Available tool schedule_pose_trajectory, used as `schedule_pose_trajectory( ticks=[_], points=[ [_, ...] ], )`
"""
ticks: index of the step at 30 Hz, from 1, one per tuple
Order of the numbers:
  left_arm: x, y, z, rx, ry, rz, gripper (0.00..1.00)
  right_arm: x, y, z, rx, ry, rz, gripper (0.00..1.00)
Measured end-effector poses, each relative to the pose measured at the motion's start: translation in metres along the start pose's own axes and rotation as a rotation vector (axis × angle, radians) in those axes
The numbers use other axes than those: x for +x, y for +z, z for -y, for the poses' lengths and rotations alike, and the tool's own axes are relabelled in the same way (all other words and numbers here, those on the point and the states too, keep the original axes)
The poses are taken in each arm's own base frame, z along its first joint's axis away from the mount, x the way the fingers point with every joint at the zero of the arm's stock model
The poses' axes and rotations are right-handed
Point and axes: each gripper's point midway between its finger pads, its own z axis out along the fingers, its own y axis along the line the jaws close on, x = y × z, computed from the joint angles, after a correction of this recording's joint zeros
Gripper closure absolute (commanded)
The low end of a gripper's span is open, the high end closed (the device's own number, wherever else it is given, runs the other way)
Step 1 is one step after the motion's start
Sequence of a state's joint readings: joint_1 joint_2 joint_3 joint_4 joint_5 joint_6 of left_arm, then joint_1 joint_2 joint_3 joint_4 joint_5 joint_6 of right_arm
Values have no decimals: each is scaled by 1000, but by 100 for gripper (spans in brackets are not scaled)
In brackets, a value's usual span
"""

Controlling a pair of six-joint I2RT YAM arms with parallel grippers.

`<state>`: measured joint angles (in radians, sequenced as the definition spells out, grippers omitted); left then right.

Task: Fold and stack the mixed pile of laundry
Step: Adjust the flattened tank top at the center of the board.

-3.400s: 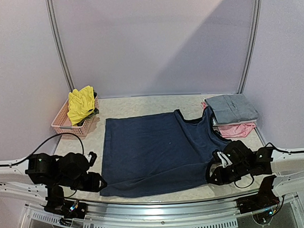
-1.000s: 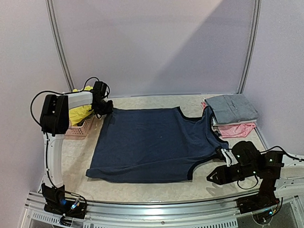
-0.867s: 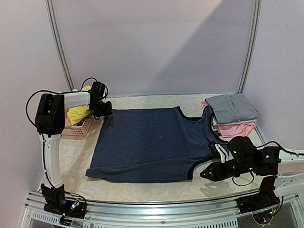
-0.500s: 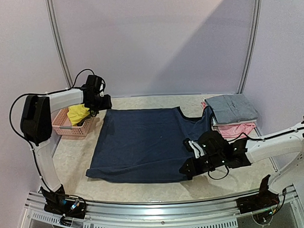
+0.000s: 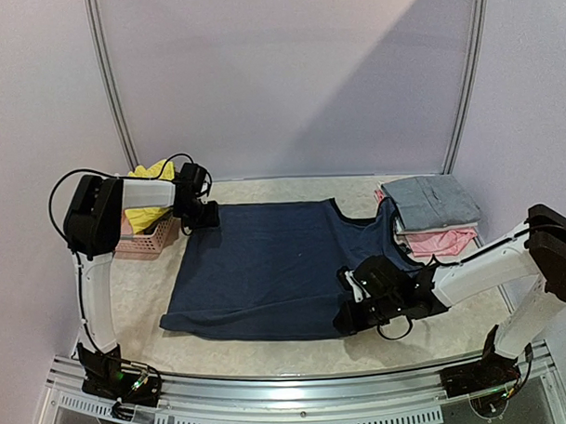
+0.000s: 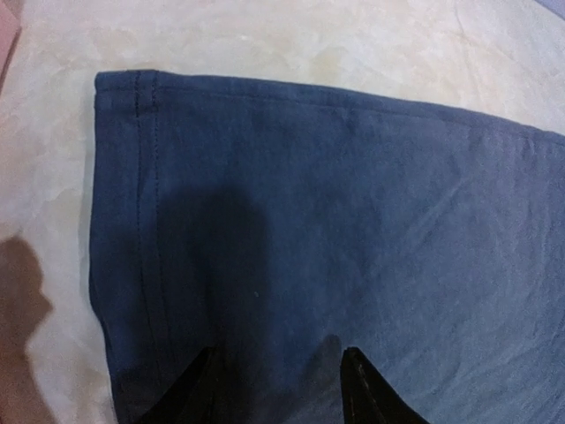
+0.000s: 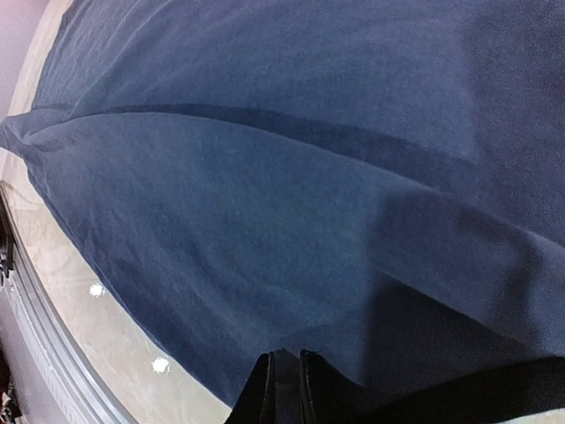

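**Navy top laid out for folding; part of the pile already stacked**

The left gripper (image 6: 284, 393) is seen with its fingers standing apart above the far left corner of the navy blue top (image 5: 276, 268). The cloth lies flat beneath them and nothing is held. The right gripper (image 7: 287, 389) is shown with its fingers drawn almost together at the near edge of the same garment, beside the armhole. A thin fold of cloth appears to be pinched there, though the grip itself is only partly shown.

The navy blue top is spread across the middle of the table (image 5: 146, 291), largely smoothed, with one shallow crease visible in the right wrist view.

Beyond it, at the far right corner, the grey trousers (image 5: 430, 202) are stacked, folded, on a pink piece (image 5: 439, 241). At the far left, the yellow garment (image 5: 142, 217) is bundled unfolded in the pink basket (image 5: 135, 240), just beside the left arm.

By this evidence, roughly half the work is judged to be done. Two pieces have been folded and stacked, and the navy blue top has been flattened but not yet folded. Left to do are its folding, its transfer onto the stack, and the whole handling of the yellow garment. Whether anything else lies in the basket cannot be told.
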<state>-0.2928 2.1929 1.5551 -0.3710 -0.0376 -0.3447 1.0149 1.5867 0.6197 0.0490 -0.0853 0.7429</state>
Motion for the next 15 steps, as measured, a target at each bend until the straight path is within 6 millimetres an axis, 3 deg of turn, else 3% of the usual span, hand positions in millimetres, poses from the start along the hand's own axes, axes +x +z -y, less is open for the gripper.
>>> schedule_pose_trajectory(
  ticks=[7,15],
  points=[
    [-24,24,1,-4,-11,28,55,11,-12,11,0,27,11,88],
    [-46,33,-15,-14,-56,45,57,23,-26,23,32,40,-3,87]
  ],
)
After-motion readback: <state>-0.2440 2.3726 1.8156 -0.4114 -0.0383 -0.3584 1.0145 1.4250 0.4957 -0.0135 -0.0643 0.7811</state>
